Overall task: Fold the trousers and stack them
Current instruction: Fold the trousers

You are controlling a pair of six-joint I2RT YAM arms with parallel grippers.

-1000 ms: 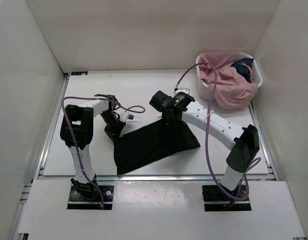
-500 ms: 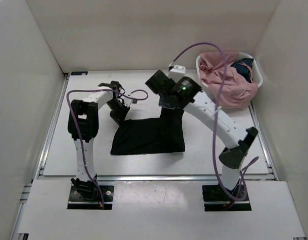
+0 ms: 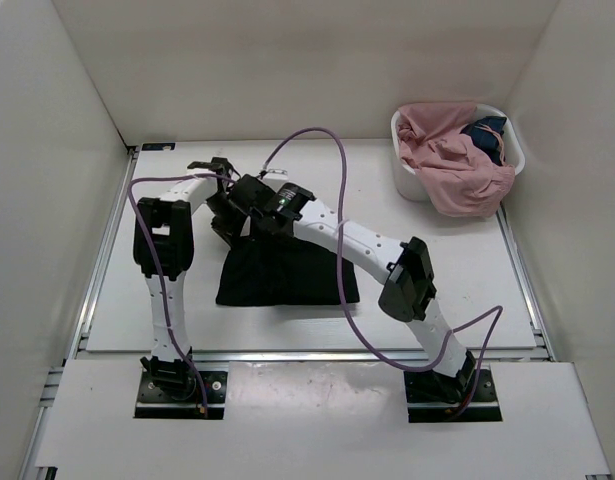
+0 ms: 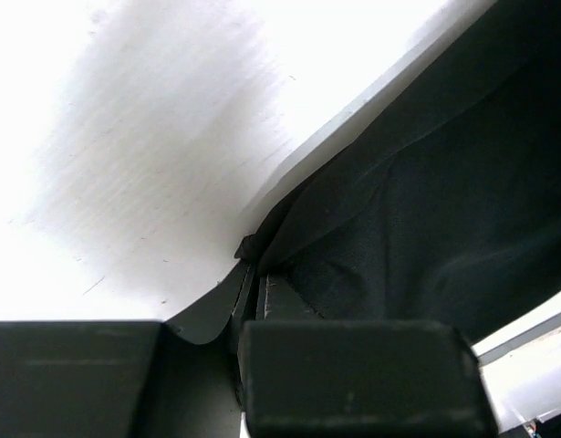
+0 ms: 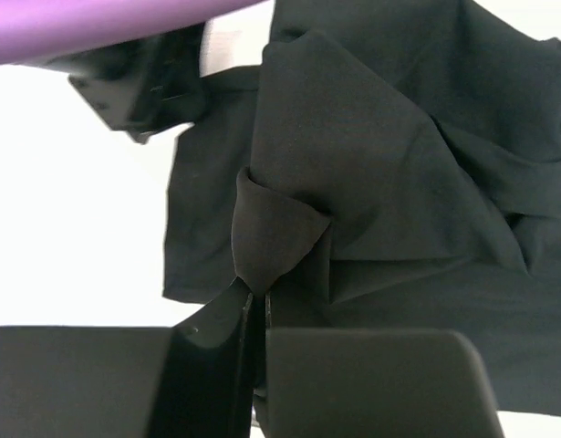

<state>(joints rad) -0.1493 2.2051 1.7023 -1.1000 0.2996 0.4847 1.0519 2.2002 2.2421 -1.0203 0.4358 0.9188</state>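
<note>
Fold under way, nothing stacked yet.
The trousers (image 3: 287, 280) lie on the counter (image 3: 457, 260) as a squat black bundle, well left of the white basket (image 3: 409, 182) and nearer the arm bases than it. They look partly folded, with tidying and stacking left to do. At the bundle's far corner, on the side away from the basket, the left gripper (image 4: 250, 274) and the right gripper (image 5: 258, 297) each pinch black fabric.
</note>
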